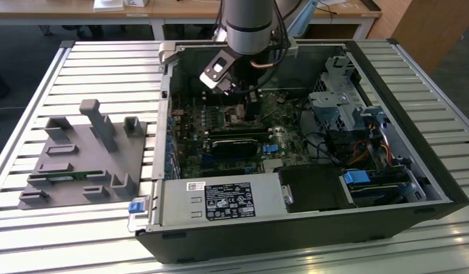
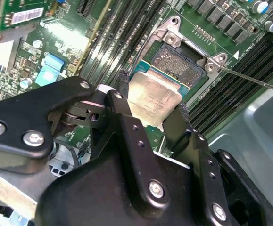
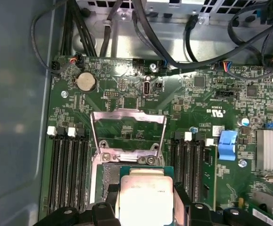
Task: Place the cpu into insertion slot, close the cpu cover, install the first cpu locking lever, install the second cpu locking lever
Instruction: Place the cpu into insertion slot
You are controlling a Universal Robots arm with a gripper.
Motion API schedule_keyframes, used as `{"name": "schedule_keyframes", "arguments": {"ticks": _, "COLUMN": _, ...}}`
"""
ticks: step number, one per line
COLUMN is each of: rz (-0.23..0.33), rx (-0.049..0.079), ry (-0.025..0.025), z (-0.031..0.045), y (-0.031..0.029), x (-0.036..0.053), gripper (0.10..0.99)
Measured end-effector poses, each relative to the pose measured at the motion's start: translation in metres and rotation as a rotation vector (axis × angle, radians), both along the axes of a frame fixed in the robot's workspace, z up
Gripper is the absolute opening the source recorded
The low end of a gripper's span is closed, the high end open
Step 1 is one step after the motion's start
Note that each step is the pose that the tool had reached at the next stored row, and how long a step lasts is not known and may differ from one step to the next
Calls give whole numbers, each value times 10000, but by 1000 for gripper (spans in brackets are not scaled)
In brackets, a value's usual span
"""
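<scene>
gripper (image 2: 153,96): clamped on opposite edges of the cpu (image 3: 145,197) | cpu: between the fingertips, over the near edge of the insertion slot (image 2: 181,63) | cpu cover (image 3: 128,129): open

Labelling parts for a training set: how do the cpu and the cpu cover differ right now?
The cpu is a solid pale plate; the cpu cover is an open frame with board showing through. The cpu is clamped in the gripper; the cpu cover is swung open, untouched. Both are silvery and squarish.
</scene>
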State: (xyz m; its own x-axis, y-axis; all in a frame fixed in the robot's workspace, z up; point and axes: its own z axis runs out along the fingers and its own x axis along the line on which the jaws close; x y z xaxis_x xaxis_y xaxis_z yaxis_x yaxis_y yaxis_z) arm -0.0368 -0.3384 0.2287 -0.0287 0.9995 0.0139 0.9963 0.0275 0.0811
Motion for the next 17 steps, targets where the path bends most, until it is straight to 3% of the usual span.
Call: {"name": "schedule_keyframes", "arguments": {"ticks": 17, "rz": -149, "rx": -8, "ry": 2, "z": -72, "y": 27, "x": -2, "gripper": 537}}
